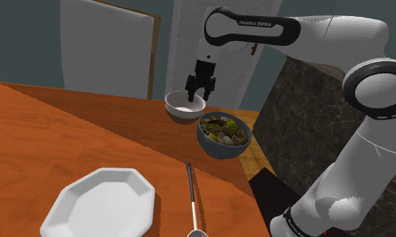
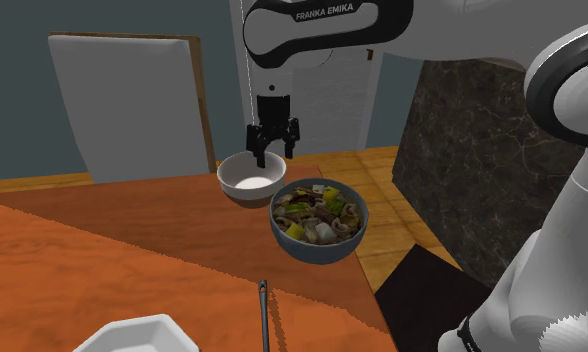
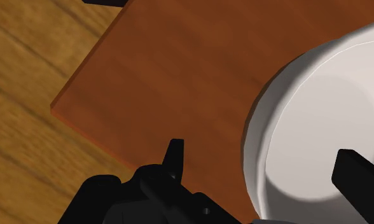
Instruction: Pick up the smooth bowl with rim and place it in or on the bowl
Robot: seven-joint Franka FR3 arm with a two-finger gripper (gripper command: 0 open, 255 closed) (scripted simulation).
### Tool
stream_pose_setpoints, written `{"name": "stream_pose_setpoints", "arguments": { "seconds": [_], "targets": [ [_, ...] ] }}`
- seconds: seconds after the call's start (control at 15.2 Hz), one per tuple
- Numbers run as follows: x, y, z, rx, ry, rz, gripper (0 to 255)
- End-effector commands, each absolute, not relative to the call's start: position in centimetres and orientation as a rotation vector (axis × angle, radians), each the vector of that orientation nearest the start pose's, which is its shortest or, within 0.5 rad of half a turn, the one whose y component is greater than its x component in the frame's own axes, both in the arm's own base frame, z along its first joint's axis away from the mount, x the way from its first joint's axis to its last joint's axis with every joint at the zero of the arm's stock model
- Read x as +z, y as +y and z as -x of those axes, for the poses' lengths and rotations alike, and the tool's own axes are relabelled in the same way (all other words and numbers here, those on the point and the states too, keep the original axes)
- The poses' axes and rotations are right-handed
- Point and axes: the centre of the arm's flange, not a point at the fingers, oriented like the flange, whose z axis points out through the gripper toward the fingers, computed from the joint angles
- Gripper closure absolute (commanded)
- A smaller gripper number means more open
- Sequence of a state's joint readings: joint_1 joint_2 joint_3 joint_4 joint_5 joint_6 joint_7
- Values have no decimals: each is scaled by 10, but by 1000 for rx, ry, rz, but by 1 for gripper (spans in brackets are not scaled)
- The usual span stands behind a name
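On the reddish wooden surface (image 1: 69,128), a grey-blue bowl (image 1: 222,138) sits heaped with mixed food, just beside the empty white bowl (image 1: 184,106) near the far corner. The end effector (image 1: 199,95) hangs over the white bowl, spread wide astride its wall. The bowl looks rigid, light and slick, and its rim seems the surest hold.

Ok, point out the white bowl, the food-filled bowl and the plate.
white bowl (image 1: 180,107): shoulder view, on its inner floor.
food-filled bowl (image 1: 217,151): shoulder view, on its blue outer wall.
white plate (image 1: 101,202): shoulder view, on its flat centre.
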State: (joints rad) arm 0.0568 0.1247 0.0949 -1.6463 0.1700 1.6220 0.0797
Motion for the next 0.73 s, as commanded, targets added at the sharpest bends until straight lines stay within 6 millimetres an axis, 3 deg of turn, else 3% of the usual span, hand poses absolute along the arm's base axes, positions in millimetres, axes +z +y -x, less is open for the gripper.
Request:
{"name": "stream_pose_setpoints", "arguments": {
  "seconds": [0.0, 0.66],
  "targets": [
    [524, 103, -576, 251, -75, 2968, 255],
    [529, 103, -576, 251, -75, 2968, 255]
  ]
}}
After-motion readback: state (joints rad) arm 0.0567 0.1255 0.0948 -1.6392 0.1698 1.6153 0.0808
